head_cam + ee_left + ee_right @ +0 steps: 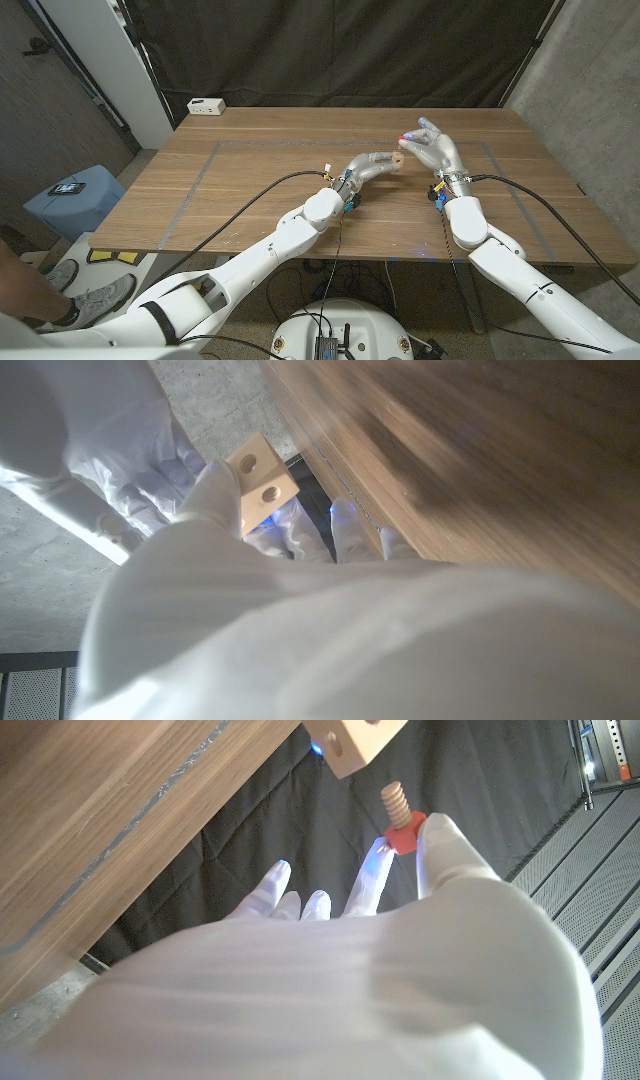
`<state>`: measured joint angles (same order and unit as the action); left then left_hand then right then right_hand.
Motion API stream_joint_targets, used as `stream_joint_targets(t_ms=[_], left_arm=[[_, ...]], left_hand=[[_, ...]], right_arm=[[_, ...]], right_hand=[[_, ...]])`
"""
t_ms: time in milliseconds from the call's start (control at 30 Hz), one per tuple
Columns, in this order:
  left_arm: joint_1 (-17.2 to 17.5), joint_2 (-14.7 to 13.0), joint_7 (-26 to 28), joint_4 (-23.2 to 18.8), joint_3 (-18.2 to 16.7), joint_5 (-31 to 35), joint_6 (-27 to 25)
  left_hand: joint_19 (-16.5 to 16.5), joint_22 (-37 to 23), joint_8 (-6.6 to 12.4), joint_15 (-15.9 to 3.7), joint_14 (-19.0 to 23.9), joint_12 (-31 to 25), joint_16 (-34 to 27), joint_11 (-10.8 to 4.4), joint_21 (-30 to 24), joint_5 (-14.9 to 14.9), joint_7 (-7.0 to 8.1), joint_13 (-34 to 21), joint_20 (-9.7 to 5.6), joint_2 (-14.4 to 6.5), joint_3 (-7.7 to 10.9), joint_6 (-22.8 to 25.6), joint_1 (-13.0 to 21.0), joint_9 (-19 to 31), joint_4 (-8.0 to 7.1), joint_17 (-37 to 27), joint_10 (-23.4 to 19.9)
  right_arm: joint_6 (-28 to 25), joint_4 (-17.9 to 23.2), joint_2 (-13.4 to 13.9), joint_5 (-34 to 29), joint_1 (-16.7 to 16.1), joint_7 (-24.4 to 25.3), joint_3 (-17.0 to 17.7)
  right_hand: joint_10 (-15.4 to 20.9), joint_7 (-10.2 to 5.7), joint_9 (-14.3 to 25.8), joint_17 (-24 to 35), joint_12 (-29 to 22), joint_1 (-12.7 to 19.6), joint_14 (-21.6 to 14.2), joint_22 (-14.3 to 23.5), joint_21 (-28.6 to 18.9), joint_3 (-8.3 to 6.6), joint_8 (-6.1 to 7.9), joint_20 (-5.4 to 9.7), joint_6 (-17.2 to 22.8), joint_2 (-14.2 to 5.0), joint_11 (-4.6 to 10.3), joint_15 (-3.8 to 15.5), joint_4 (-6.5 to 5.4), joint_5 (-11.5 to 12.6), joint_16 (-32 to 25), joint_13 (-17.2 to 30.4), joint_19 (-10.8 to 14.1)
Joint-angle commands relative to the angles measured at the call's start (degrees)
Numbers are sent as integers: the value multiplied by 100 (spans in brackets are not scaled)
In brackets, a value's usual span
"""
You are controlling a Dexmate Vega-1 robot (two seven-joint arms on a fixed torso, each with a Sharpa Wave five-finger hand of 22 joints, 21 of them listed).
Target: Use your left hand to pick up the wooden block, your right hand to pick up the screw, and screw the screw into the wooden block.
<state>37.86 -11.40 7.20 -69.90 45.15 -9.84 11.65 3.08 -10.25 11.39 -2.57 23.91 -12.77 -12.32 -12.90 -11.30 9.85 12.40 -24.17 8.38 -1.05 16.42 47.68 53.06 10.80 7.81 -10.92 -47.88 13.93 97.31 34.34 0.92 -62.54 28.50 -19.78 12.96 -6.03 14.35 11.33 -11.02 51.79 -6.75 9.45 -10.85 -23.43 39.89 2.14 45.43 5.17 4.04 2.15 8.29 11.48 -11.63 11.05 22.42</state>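
My left hand (372, 166) holds the pale wooden block (397, 158) above the middle of the table. In the left wrist view the block (262, 480) shows two round holes, and fingers (215, 490) grip it. My right hand (437, 148) is raised just right of the block and pinches the screw (403, 134). The right wrist view shows the screw (399, 813) held by its red head, its wooden thread pointing at the block (358, 742) with a small gap between them.
The wooden table (250, 190) has grey tape lines marking a rectangle. A white box (206, 105) sits at the far left corner. Black curtains hang behind. A blue bin (75, 195) stands on the floor to the left.
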Motion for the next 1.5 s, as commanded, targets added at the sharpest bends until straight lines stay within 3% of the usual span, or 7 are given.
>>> stream_joint_targets(t_ms=[33, 633, 867, 1267, 1500], left_arm=[[-41, 28, -19, 65, -4, -11, 12], [-38, 40, -19, 65, 6, -18, -20], [-30, 40, -24, 60, -1, -39, -27], [-14, 48, -45, 59, -33, -117, -40], [6, 53, -57, 41, -61, -189, -79]], left_hand=[[8, -17, 25, -418, -15, 10, 15, 27, -18, 42, 11, -18, 12, -11, 33, 46, 102, 8, 60, -18, -7], [-6, -17, 30, -440, -52, 26, 26, 29, -15, 47, 8, -20, 13, -32, 73, 53, 238, 9, 121, -14, 20], [-15, -16, 36, -441, -77, 33, 34, 27, -13, 53, 5, -22, 16, -58, 116, 62, 364, 10, 167, -9, 31], [-21, -16, 40, -448, -87, 37, 34, 26, -13, 47, 0, -24, 19, -58, 125, 66, 413, 12, 169, -10, 35], [-26, -16, 46, -450, -97, 41, 34, 25, -12, 50, 6, -26, 21, -79, 152, 72, 494, 13, 185, -10, 43]], right_arm=[[-5, -67, -27, 36, 35, -19, -35], [44, -112, -29, 43, 12, 14, -46], [72, -115, -38, 26, 13, 31, -50], [92, -119, -52, -2, 17, 52, -53], [96, -109, -47, -11, 15, 46, -53]], right_hand=[[8, 54, 47, 36, -7, -86, -19, 15, 12, -34, 3, -18, -42, -102, -68, 55, -49, -15, -24, 10, 12], [20, 46, 121, 37, -13, -229, -21, 19, 5, 6, 19, -40, -156, -281, -152, 2, -144, -60, -37, 9, 22], [-7, -36, 167, 41, -6, -376, -20, 22, 6, 51, -2, -28, -300, -420, -223, -30, -232, -32, -45, 10, 7], [-20, -48, 201, 33, -3, -415, -18, 21, 0, 89, -2, -36, -387, -459, -216, -41, -224, 3, -44, 8, 17], [-60, -148, 233, 34, 6, -486, 2, 23, 12, 126, -30, 13, -538, -543, -226, -15, -247, 53, -41, 8, -27]])
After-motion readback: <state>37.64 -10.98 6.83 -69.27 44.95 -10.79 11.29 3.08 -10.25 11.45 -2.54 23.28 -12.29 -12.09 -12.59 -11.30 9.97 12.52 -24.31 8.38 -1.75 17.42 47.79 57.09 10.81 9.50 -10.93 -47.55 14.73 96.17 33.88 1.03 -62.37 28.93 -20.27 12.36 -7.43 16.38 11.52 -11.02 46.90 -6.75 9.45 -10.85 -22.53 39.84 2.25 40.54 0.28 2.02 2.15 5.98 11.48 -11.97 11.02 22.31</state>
